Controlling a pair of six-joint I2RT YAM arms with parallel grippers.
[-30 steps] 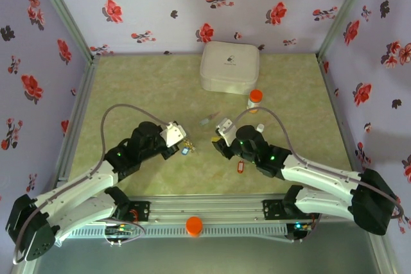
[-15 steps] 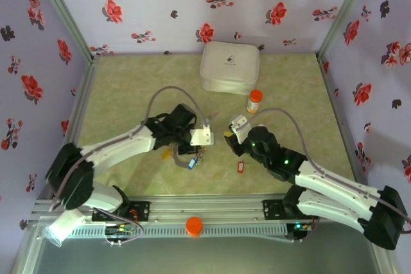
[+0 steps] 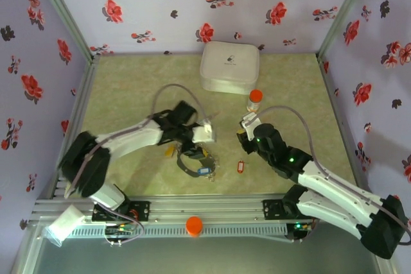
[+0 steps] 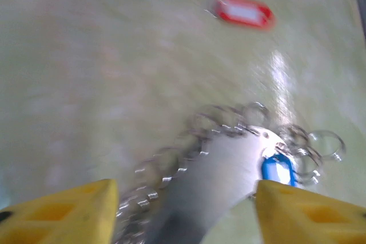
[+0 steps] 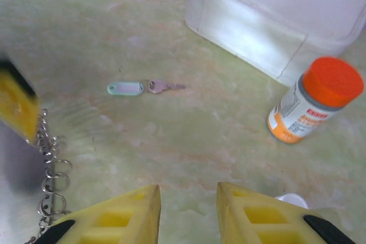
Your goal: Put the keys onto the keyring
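The keyring (image 3: 191, 162) lies on the table as a dark hoop edged with bead chain, a blue key tag (image 3: 205, 171) on it. My left gripper (image 3: 200, 142) hovers just above it. In the left wrist view the left gripper (image 4: 183, 190) is open, its yellow fingers (image 4: 63, 215) wide apart either side of the keyring's grey band (image 4: 217, 181) and the blue tag (image 4: 277, 171). A red key tag (image 3: 241, 167) lies loose to the right. My right gripper (image 5: 187, 190) is open and holds nothing. A pale green tag with its key (image 5: 127, 88) lies ahead of it.
An orange-capped bottle (image 5: 315, 102) stands right of the right gripper (image 3: 243, 126), with a tiny white cap (image 5: 293, 200) beside it. A white rounded box (image 3: 229, 67) sits at the back. Floral walls close in three sides.
The left arm swung right and down to the table's middle. Its gripper opened and the keyring with the blue tag now lies on the table. The right gripper moved up and right.
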